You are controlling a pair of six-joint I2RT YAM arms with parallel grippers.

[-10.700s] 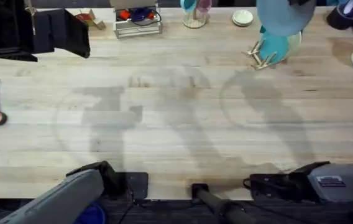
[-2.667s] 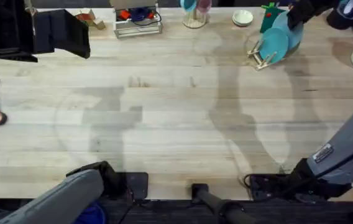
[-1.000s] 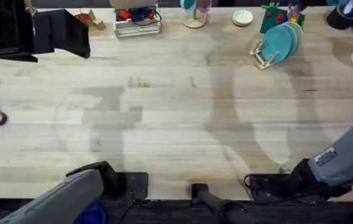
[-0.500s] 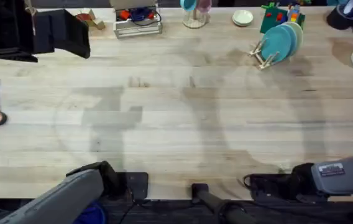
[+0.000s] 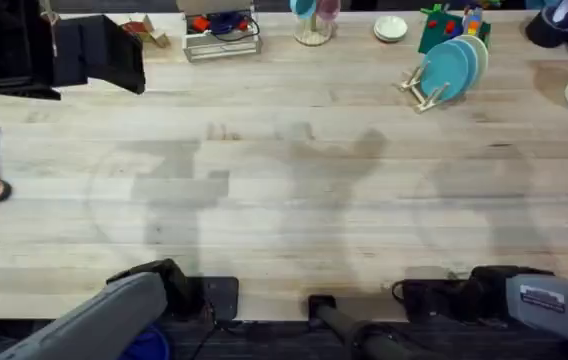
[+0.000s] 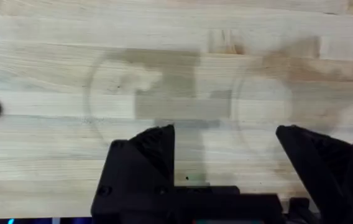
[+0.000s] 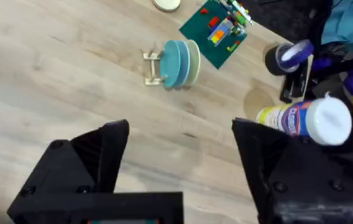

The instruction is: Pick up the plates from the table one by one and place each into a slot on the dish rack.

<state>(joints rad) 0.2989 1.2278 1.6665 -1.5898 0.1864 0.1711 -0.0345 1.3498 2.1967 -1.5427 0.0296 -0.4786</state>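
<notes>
Pale wood planks with visible grain and seams make up the worktop (image 5: pixel 284 200); near its far right corner stands the rack (image 5: pixel 421 90), a small light-wood frame of crossed slats and pegs; the three plates (image 5: pixel 454 65) stand on edge in it, stacked face to face, round and flat; their faces point toward the worktop's near left, and the row runs back toward the far right; the teal plate is at the front, a light blue one just behind it, and the cream plate (image 7: pixel 192 62) at the back; the left end effector (image 6: pixel 226 158) hangs over bare planks at the far left, black fingers spread wide; the right end effector (image 7: pixel 179 162) sits at the near right edge, fingers likewise apart, holding nothing.
</notes>
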